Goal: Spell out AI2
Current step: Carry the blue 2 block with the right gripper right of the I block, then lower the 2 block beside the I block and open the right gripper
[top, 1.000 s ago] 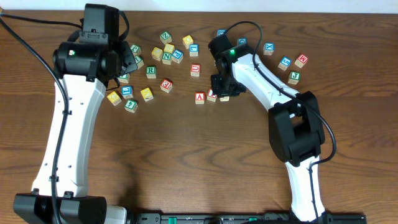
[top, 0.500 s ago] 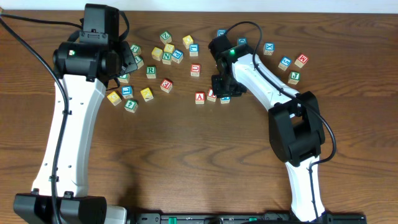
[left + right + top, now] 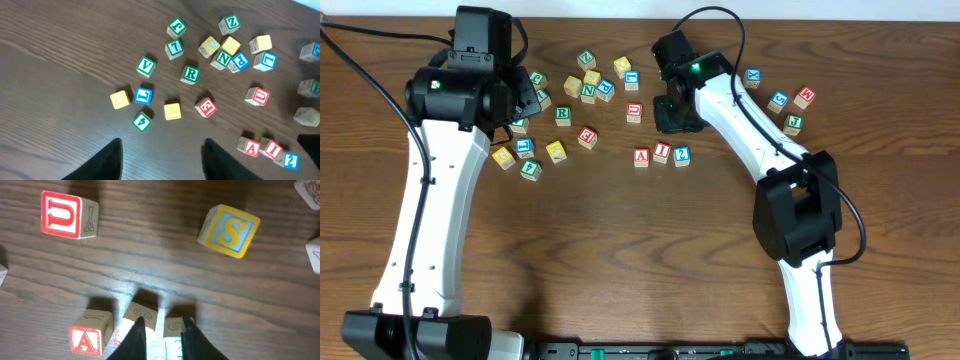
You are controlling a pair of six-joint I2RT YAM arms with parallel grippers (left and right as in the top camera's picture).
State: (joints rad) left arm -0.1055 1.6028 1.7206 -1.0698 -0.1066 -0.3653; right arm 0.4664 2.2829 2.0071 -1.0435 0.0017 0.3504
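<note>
Red letters head the row: the "A" cube (image 3: 641,156) sits with the red "I" cube (image 3: 661,153) just beside it on the right-arm side, and the blue "2" cube (image 3: 681,155) next after that, so the three read A I 2 in the overhead view. Narrow gaps seem to separate them; whether any faces touch cannot be told.

Beyond the "A" cube, toward the far edge of the table (image 3: 620,260), lies a red "U" cube (image 3: 634,112), with a yellow cube bearing a yellow "S" (image 3: 230,230) on blue further off. On the left-arm side of the "A" cube a loose scatter includes a green "R" (image 3: 190,74), a green "V" (image 3: 145,65) and a green "N" (image 3: 220,59).

The right gripper (image 3: 672,115) hangs on the far side of the "A" cube's row, clear of it, its jaws parted a little and empty. The left gripper (image 3: 162,165) is above the scatter, well away from the "A" cube, jaws about half open and holding nothing.

On the near side of the "A" cube, bare wood runs to the arm bases.
</note>
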